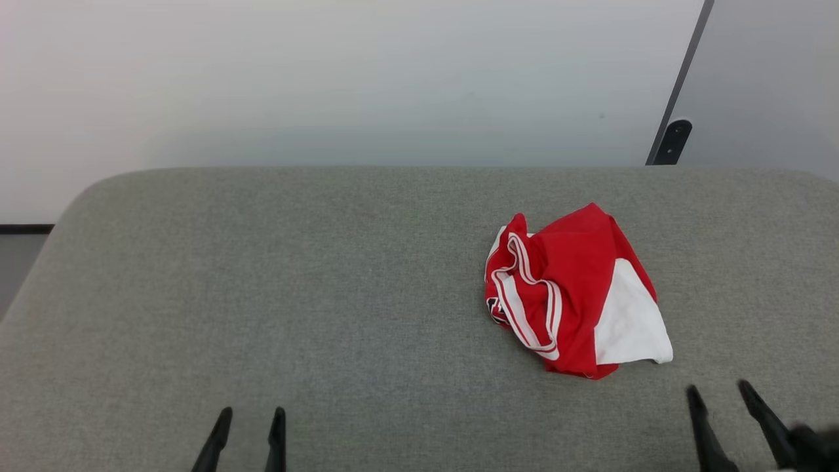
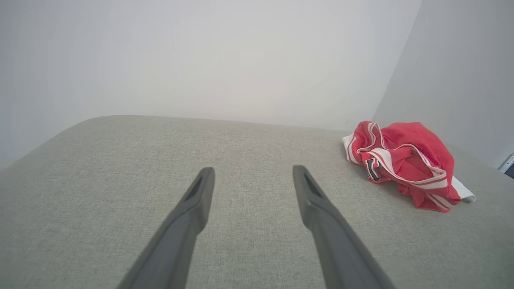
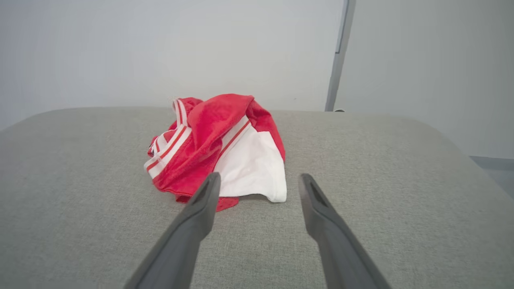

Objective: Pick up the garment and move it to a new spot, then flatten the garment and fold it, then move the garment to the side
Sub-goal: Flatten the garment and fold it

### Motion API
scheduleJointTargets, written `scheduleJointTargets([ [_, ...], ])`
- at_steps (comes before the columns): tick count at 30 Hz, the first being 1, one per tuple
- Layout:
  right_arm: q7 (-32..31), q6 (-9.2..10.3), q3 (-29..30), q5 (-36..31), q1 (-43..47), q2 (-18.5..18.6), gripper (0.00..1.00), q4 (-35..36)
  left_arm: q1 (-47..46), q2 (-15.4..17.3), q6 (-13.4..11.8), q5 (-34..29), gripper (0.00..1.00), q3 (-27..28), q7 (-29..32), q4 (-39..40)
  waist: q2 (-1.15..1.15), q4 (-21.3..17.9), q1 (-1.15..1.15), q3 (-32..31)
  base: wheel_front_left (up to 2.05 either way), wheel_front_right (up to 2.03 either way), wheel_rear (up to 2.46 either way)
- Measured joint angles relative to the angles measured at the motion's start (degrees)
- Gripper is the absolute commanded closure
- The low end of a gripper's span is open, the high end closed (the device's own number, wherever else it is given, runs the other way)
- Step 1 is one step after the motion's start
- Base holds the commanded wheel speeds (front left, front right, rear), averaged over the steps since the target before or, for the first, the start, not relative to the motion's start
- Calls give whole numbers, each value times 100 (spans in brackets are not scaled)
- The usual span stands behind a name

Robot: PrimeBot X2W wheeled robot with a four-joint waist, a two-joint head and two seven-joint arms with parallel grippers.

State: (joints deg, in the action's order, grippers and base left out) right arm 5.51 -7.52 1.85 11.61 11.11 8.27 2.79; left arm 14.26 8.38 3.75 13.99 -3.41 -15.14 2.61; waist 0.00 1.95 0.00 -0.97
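Garment (image 1: 577, 288) in a heap on grey surface (image 1: 262, 295), well inside its edges.

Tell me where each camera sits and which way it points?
Head view: on the robot's head, looking forward and down at the grey padded surface and crumpled garment; left fingers and right fingers rise from the bottom edge.
Left wrist view: on the left wrist, looking low along its open fingers; garment off to their right.
Right wrist view: on the right wrist, looking along its open fingers; garment just beyond them.
Shared: all three show the garment on the surface.
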Motion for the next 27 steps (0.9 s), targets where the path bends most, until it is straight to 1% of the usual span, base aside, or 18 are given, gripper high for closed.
scheduleJointTargets([
  [3, -581, 0, -205, 47, -456, 232, 0, -97, -57, -96, 36, -42, 0, -7, 0, 15, 0, 11, 0, 53, 0, 0, 0],
  [6, -1355, 0, -435, 236, -1183, 579, 0, -170, -154, -164, 87, -64, 0, -51, 1, -11, 0, 18, 0, 168, 0, 0, 0],
  [7, -1648, 0, -489, 342, -1450, 675, 0, -221, -212, -182, 108, -88, 0, -66, 0, -23, 0, 23, 0, 217, 0, 0, 0],
  [10, -2625, 0, -702, 544, -2185, 1137, 0, -448, -435, -226, 159, -113, 0, -102, 0, -53, 0, 47, 0, 386, 0, 0, 0],
  [12, -3424, 1, -831, 735, -2579, 1345, 0, -675, -568, -257, 187, -133, 0, -134, 0, -78, 0, 73, 0, 505, 0, 0, 0],
  [13, -3828, -1, -922, 858, -2695, 1440, 0, -794, -623, -267, 196, -140, 0, -141, 0, -97, 0, 88, 0, 567, 0, 0, 0],
  [14, -4149, 0, -894, 1004, -2778, 1458, 0, -915, -676, -276, 215, -140, 0, -152, 0, -114, 0, 104, 0, 628, 0, 0, 0],
  [16, -4654, 0, -934, 1103, -2931, 1616, 0, -1044, -791, -302, 240, -140, 0, -192, 0, -149, 0, 146, 0, 751, 0, 0, 0],
  [18, -4985, 0, -951, 1213, -3068, 1714, 0, -1151, -872, -327, 270, -140, 0, -198, 0, -170, 0, 193, 0, 876, 0, 0, 0],
  [21, -5211, 0, -957, 1256, -3194, 1741, 0, -1276, -977, -360, 286, -155, 0, -212, 0, -212, 0, 261, 0, 1071, 0, 0, 0],
  [25, -5295, 0, -945, 1256, -3383, 1753, 0, -1412, -1155, -411, 319, -155, 0, -234, 0, -242, 0, 349, 0, 1332, 0, 0, 0],
  [27, -5319, 0, -1034, 1219, -3465, 1797, 0, -1486, -1239, -428, 331, -157, 0, -248, 0, -260, 0, 392, 0, 1456, 0, 0, 0],
])
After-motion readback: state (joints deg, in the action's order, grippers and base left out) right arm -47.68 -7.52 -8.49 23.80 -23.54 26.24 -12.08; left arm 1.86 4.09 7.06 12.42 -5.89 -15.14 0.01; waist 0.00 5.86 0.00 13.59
